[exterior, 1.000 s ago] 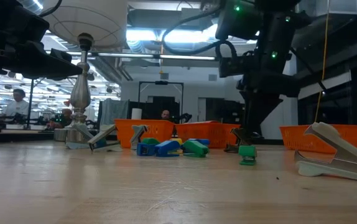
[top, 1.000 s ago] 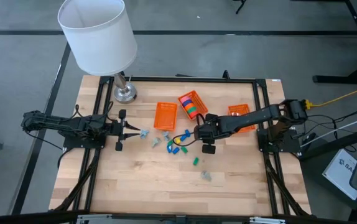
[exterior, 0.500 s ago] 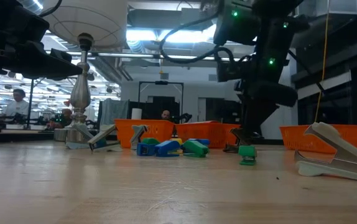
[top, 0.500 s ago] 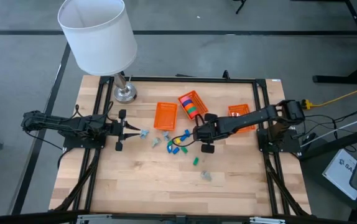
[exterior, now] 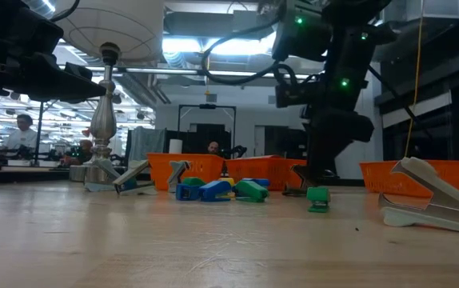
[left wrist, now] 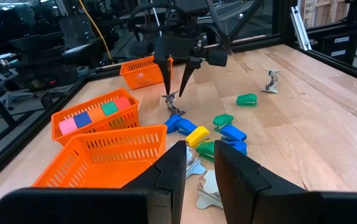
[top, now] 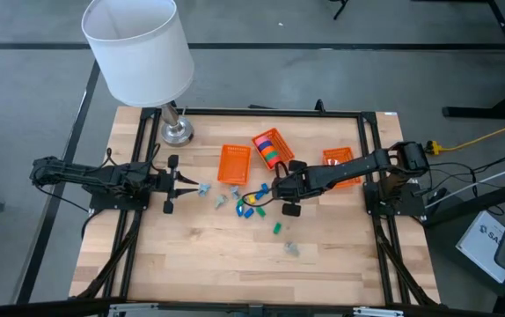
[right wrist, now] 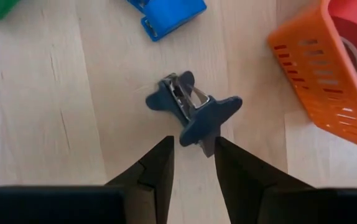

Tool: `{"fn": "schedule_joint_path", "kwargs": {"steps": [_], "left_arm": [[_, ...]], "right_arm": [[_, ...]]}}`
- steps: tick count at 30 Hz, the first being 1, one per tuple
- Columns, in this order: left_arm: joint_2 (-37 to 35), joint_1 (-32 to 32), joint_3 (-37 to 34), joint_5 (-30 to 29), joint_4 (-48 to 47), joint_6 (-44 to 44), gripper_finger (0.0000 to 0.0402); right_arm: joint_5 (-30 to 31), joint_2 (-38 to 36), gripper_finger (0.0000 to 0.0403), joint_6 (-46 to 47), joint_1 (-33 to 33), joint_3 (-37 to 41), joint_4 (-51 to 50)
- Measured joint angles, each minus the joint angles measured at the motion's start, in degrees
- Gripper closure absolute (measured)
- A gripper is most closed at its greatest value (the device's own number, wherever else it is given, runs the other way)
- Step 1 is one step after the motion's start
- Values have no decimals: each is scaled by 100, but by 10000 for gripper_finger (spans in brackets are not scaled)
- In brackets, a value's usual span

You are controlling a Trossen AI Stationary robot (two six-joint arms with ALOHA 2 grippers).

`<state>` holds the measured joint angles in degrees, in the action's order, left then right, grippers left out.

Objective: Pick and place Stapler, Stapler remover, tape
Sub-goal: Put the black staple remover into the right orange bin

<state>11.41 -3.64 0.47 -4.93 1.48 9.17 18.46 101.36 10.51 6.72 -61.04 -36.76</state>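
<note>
My right gripper (right wrist: 193, 142) is open and points down over a blue-grey staple remover (right wrist: 192, 107) lying on the table; its fingertips stand on either side of one wing, and I see no touch. The left wrist view shows the same gripper (left wrist: 174, 92) just above the remover (left wrist: 172, 98). Small blue, yellow and green staplers (top: 251, 208) lie beside it. Coloured tape rolls (top: 270, 148) sit in an orange basket (left wrist: 74, 109). My left gripper (top: 198, 187) waits open at the table's left, with two pale staple removers (left wrist: 204, 190) in front of it.
An orange basket (top: 234, 163) stands left of the tape basket and another (top: 340, 163) lies under the right arm. A green stapler (top: 277, 228) and a grey staple remover (top: 292, 249) lie nearer the front edge. A lamp (top: 175, 130) stands at the far left.
My right gripper has come down toward the blue-grey staple remover and shifted slightly toward the table's left. The left arm and the objects have kept still.
</note>
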Motion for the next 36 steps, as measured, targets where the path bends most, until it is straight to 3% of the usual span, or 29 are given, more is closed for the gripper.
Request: {"fn": "schedule_joint_path", "kwargs": {"steps": [14, 23, 36], "left_arm": [[-1, -1, 0, 0, 0, 0, 324], [1, 0, 0, 0, 0, 0, 324], [0, -1, 1, 0, 0, 0, 324]], "right_arm": [[446, 0, 287, 735, 0, 0, 75], [564, -20, 391, 694, 0, -2, 57], [369, -537, 401, 1166, -9, 7, -786]]}}
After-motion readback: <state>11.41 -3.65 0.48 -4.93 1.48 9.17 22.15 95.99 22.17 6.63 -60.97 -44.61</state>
